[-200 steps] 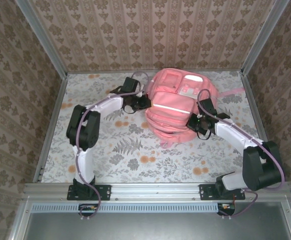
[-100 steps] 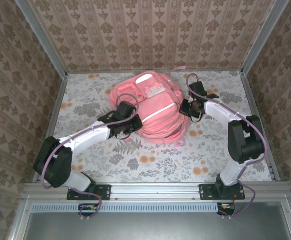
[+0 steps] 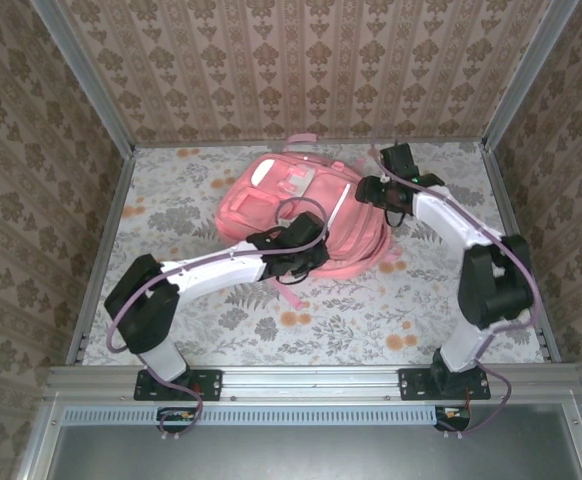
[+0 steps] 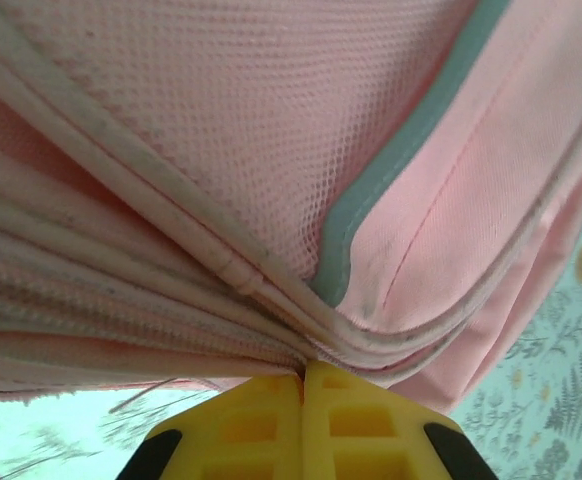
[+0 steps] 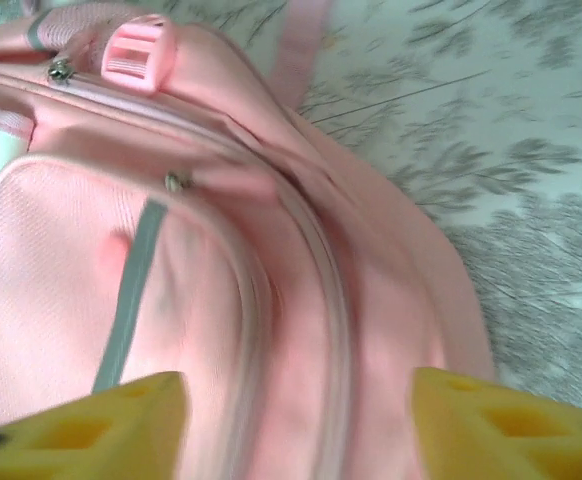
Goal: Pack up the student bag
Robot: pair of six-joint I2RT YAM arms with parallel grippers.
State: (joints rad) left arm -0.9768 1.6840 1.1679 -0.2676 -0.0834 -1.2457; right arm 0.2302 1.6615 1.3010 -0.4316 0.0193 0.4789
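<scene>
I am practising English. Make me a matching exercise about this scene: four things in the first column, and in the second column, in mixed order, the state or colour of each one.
Column A
1. left claw
2. right claw
3. student bag
4. table cover

Column B
a. printed with grey leaves and orange flowers
b. open, fingers wide apart
c. pink, lying on the table
d. shut, pinching a fold of pink fabric

Pairs: 1-d, 2-b, 3-c, 4-a
</scene>
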